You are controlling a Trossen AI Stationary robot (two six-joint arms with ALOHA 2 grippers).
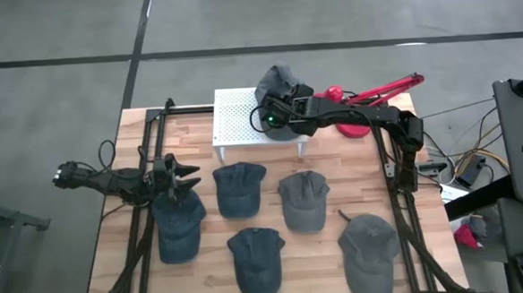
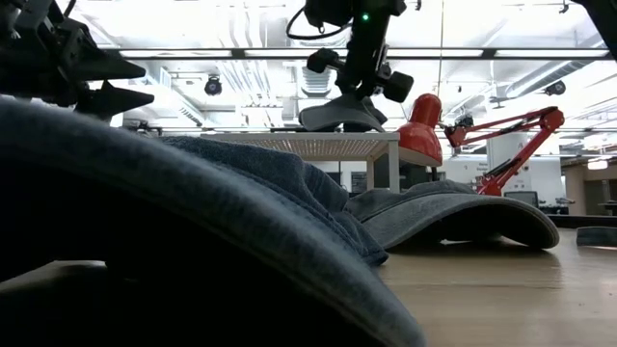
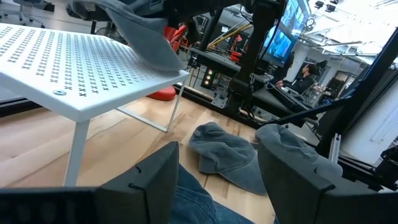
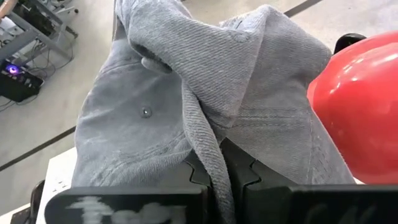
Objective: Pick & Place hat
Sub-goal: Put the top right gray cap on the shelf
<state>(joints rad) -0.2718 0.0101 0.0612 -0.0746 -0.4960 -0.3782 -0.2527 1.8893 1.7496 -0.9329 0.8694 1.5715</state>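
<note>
A grey cap (image 1: 280, 79) sits at the far right corner of the white perforated stand (image 1: 238, 121), in my right gripper (image 4: 221, 171), which is shut on it. In the low view the cap (image 2: 339, 116) hangs under that gripper (image 2: 359, 89), its lower edge at the stand's top (image 2: 289, 143). My left gripper (image 1: 189, 174) is open at the table's left, hovering over a blue denim cap (image 1: 177, 221) without touching it. Its wrist view shows the open fingers (image 3: 217, 180) above blue denim (image 3: 193, 205). My right gripper pinches a raised fold of the grey cap's cloth (image 4: 208, 146) between its two fingers, coming from above and from the table's right. The cap spreads out beyond the fingers, crumpled, with its lower edge (image 2: 333, 123) on or just above the stand's top.
Several more caps lie on the wooden table: blue (image 1: 239, 188), grey (image 1: 303, 201), blue (image 1: 255, 259), grey (image 1: 368, 244). A red desk lamp (image 1: 349, 115) stands at the far right, close behind the right gripper. Black frame rails (image 1: 399, 202) run along both table sides.
</note>
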